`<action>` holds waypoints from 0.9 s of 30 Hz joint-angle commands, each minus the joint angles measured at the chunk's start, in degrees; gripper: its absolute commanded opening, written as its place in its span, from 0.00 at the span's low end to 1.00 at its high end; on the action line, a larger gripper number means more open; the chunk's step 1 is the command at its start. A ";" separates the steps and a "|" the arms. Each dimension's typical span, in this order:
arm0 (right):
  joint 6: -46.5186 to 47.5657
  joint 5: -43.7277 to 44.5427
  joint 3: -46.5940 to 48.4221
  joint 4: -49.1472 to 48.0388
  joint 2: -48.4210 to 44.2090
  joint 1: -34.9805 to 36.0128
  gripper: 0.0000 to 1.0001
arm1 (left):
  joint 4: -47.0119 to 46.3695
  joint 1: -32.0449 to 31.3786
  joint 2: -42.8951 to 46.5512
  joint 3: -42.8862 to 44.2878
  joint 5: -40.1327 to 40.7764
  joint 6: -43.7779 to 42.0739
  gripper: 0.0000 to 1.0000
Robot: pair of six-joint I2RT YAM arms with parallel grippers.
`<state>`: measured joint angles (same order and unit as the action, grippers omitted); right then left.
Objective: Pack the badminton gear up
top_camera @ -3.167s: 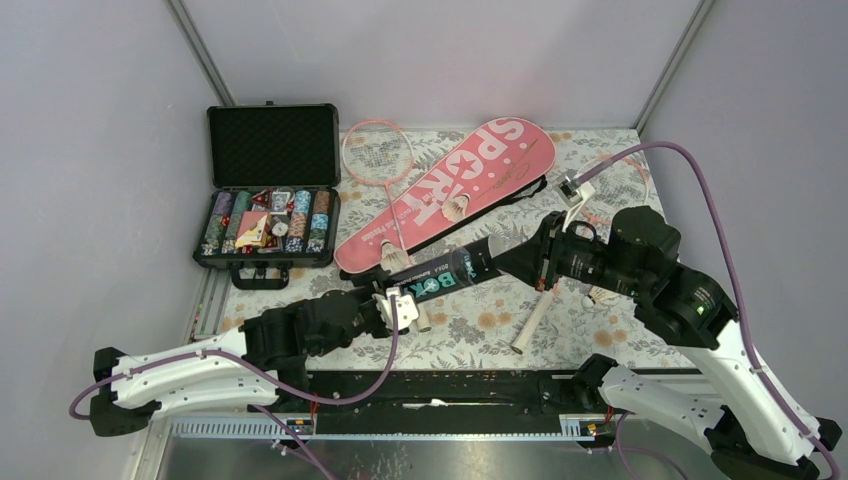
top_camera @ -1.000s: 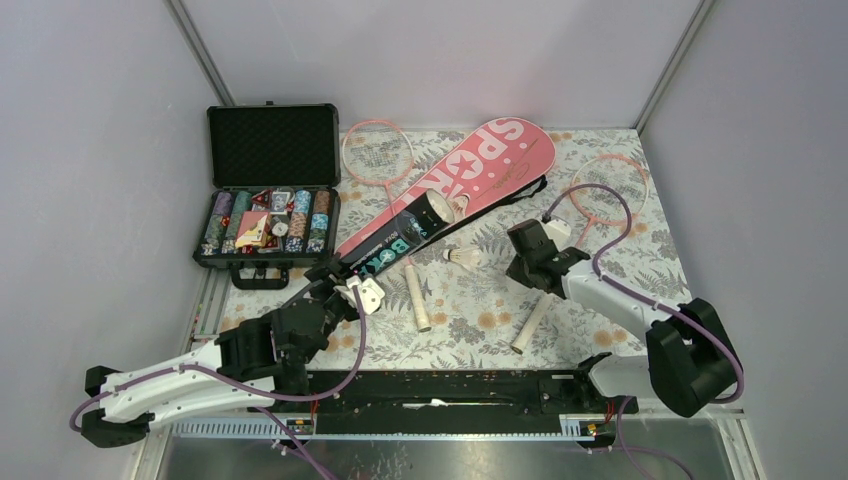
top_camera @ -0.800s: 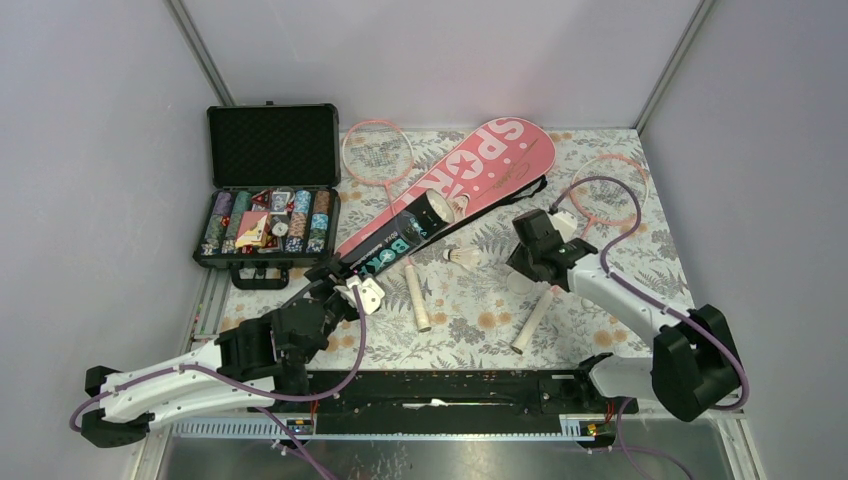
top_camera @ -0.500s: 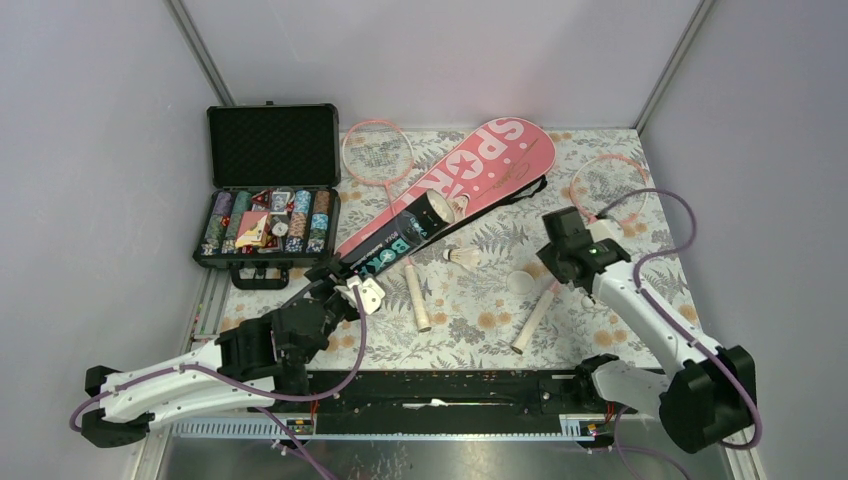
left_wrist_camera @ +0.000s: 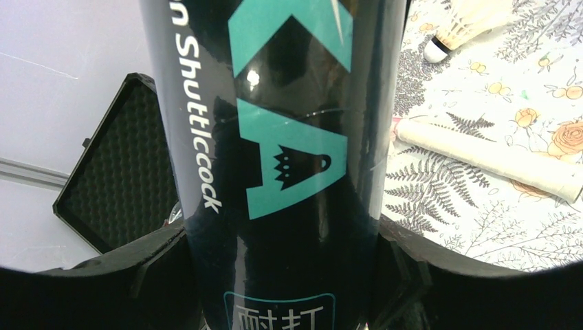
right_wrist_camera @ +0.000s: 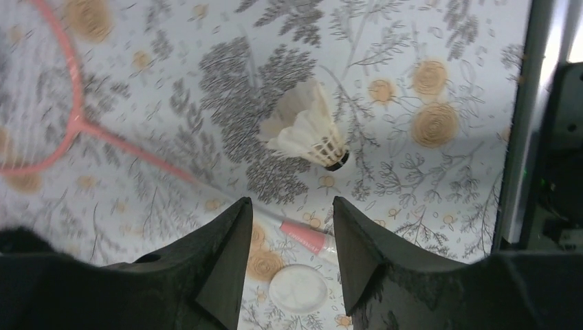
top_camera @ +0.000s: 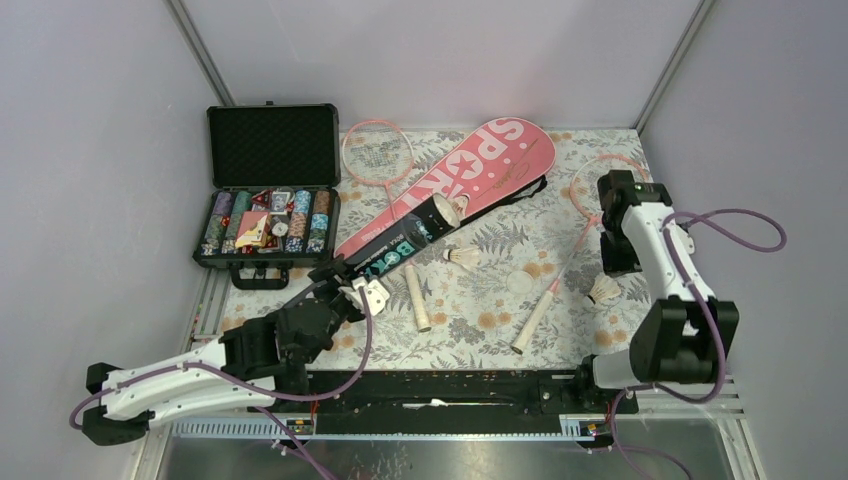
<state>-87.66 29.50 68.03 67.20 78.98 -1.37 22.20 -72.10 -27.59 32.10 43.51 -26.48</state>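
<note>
Fingers [left_wrist_camera: 161, 275] of the left gripper [top_camera: 352, 287] clamp the tube [top_camera: 405, 243] by its near end, mouth aimed away, likely so shuttlecocks can be loaded. A second shuttlecock [top_camera: 461, 257] lies just right of the tube's mouth. Well right of the tube, the right gripper [right_wrist_camera: 290, 203] hangs spread and empty over a shuttlecock [right_wrist_camera: 306, 130]. The bag [top_camera: 470, 175] lies just behind the tube.

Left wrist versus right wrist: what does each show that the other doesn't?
Left wrist only: the black tube filling the frame, the case lid, a white racket handle. Right wrist only: the open right tool, a pink racket, a white round cap. Both: the floral cloth, plus a shuttlecock in the left and a different shuttlecock in the right.
</note>
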 commanded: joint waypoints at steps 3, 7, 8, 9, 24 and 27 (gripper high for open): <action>-15.72 1.29 5.19 13.12 7.25 -2.52 0.57 | -4.20 -0.81 -3.43 0.46 2.11 -0.04 0.41; -16.16 -0.88 8.78 13.56 12.14 -3.63 0.60 | -4.79 -0.94 -4.68 0.68 3.38 0.63 0.41; -16.37 -0.94 9.79 14.29 13.24 -3.69 0.60 | -5.47 -0.90 -4.33 0.44 3.53 0.68 0.41; -16.77 -0.87 10.58 15.08 14.36 -3.77 0.61 | -6.10 -0.94 -3.86 0.05 3.77 0.58 0.41; -17.70 -3.29 11.45 15.18 21.75 -10.77 0.66 | 0.54 -0.94 -7.07 4.58 9.96 6.01 0.41; -16.82 -6.68 10.19 13.13 23.57 -11.10 0.65 | 1.79 -0.94 -7.83 5.27 10.14 6.44 0.41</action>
<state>-102.96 25.71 78.02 79.44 100.55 -12.12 23.38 -72.82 -35.00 33.19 50.63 -23.14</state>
